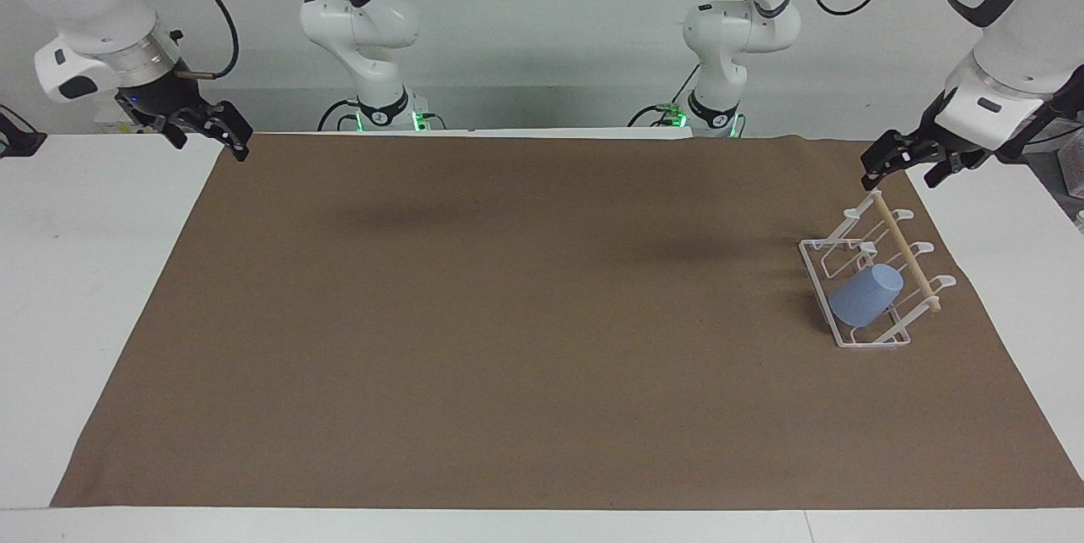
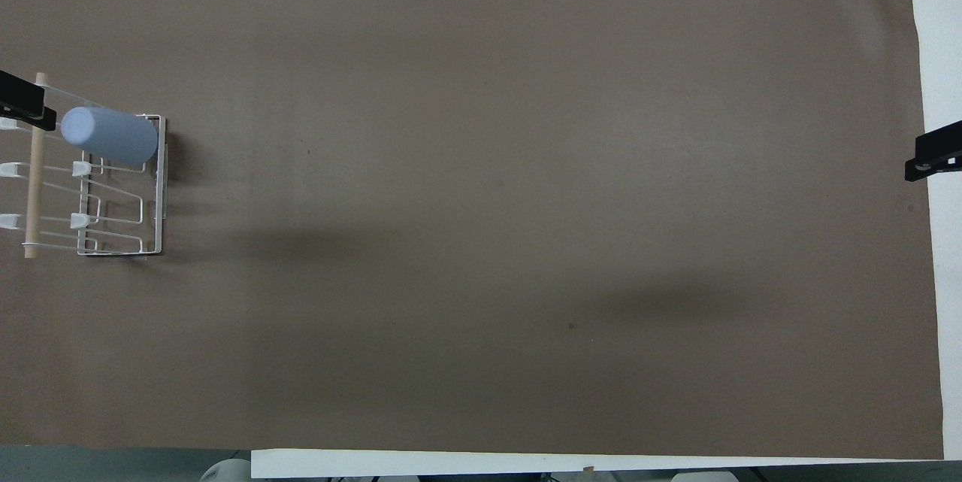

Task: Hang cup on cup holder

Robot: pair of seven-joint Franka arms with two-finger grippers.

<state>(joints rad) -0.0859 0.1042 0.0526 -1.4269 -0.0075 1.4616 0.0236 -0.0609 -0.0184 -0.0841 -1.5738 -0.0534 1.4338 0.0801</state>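
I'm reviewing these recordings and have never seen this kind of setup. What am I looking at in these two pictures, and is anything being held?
These are two white robot arms at one table, each ending in black two-finger jaws. One picture faces the robots from across the table; the other looks steeply down from above their end.

A brown mat covers most of the table. Toward the left arm's end stands the cup holder, a white wire rack with a wooden dowel. The cup, light blue, already sits tilted over one of its prongs, base upward.

Nothing is held. The left gripper hangs in the air near the rack's end, touching nothing. The right gripper waits over the mat's edge at the right arm's end.
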